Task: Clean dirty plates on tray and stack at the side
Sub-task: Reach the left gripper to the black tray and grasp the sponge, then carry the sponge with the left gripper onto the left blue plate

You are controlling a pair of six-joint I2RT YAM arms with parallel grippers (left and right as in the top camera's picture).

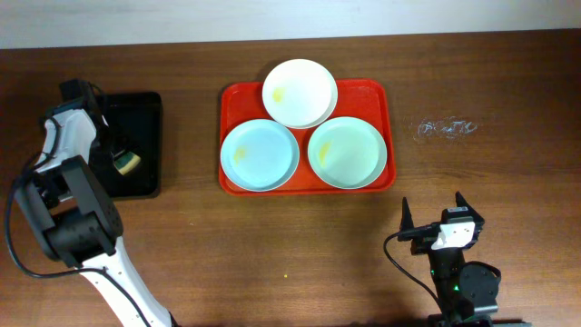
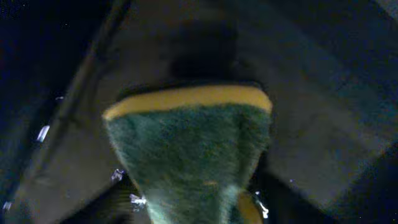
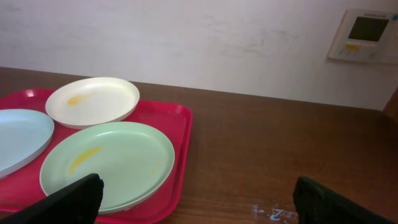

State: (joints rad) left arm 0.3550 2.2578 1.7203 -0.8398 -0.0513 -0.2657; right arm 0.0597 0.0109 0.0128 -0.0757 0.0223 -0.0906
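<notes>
Lower right of the overhead view: right gripper [image 1: 433, 211], two black fingers spread wide, nothing between them. Mid-left: left gripper [image 1: 118, 154] closing on one sponge [image 2: 189, 155], which has a fuzzy green scrub face and a yellow foam edge, within the black tray [image 1: 145, 104] outline. Centre: one red plastic tray [image 1: 238, 98] with rounded corners and a raised rim, on the wood-grain table [image 1: 508, 200]. On it, count three, round, shallow, each yellow-smeared: left light-blue plate [image 1: 260, 154] and right mint plate [image 1: 346, 152] nearer, white plate [image 1: 300, 93] beyond, between them.
</notes>
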